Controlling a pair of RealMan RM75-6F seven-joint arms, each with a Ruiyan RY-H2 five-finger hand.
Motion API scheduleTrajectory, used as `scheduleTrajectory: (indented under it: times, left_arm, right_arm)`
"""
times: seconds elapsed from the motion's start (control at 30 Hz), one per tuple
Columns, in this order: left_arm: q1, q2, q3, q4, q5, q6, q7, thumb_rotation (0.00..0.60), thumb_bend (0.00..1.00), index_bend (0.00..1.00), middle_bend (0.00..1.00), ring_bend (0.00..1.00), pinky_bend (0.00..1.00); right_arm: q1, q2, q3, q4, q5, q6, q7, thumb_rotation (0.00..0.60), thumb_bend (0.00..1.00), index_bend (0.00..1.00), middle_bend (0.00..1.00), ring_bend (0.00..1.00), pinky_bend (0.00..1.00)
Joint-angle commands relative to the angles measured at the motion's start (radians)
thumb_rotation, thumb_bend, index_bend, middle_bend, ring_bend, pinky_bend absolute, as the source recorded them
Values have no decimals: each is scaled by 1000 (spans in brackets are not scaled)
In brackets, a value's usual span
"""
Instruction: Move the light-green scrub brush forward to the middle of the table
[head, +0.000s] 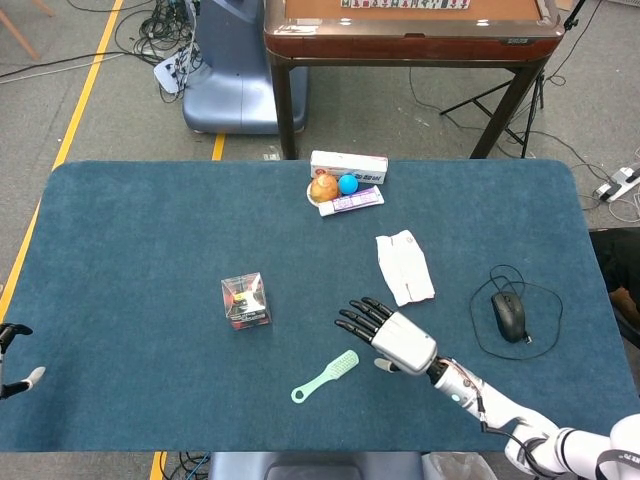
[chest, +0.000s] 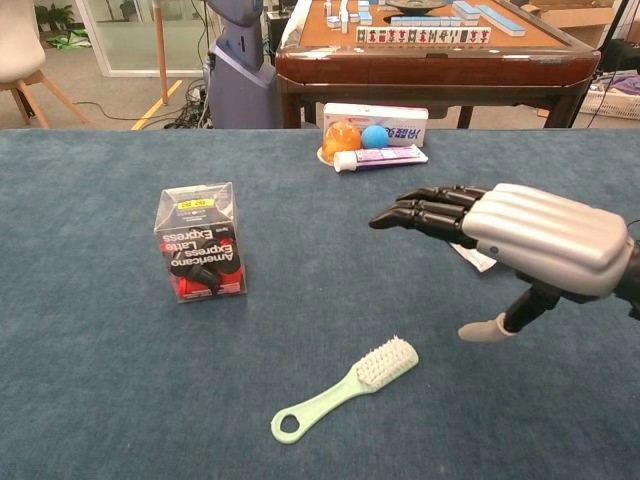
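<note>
The light-green scrub brush lies flat near the table's front edge, bristle head toward the right, ring handle toward the left. My right hand hovers open just right of and above the brush head, its fingers stretched leftward and its thumb hanging down, holding nothing. My left hand shows only at the far left edge of the head view, over the table's left edge, fingers apart and empty.
A clear box of red and black items stands left of centre. A white packet lies behind my right hand. A black mouse with its cable sits at the right. Toothpaste, a box and two balls are at the back.
</note>
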Motion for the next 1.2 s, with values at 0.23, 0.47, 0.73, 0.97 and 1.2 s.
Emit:
scheduleTrajectory:
  times: [0.23, 0.47, 0.73, 0.97, 1.2]
  left_arm:
    - [4, 13, -9, -14, -33, -15, 7, 600, 113, 453, 382, 275, 498]
    - [8, 25, -14, -24, -50, -19, 4, 600, 112, 497, 400, 278, 500]
    - [12, 31, -17, -29, -50, -10, 0, 600, 113, 500, 403, 279, 500]
    - [14, 31, -20, -26, -53, -8, 0, 600, 113, 514, 409, 280, 500]
    - [17, 34, -24, -24, -60, -7, -8, 600, 113, 543, 449, 295, 501]
  right_arm:
    - [22, -43, -9, 10, 18, -46, -68, 600, 0, 61, 55, 28, 108]
    - [37, -69, -11, 11, 34, -66, -81, 600, 0, 61, 55, 26, 105]
    - [46, -96, -21, 12, 42, -78, -100, 600, 0, 61, 54, 23, 105]
    - [52, -126, -23, 15, 42, -67, -108, 600, 0, 61, 54, 23, 105]
    - [60, -159, -22, 28, 50, -74, -118, 600, 0, 61, 54, 23, 105]
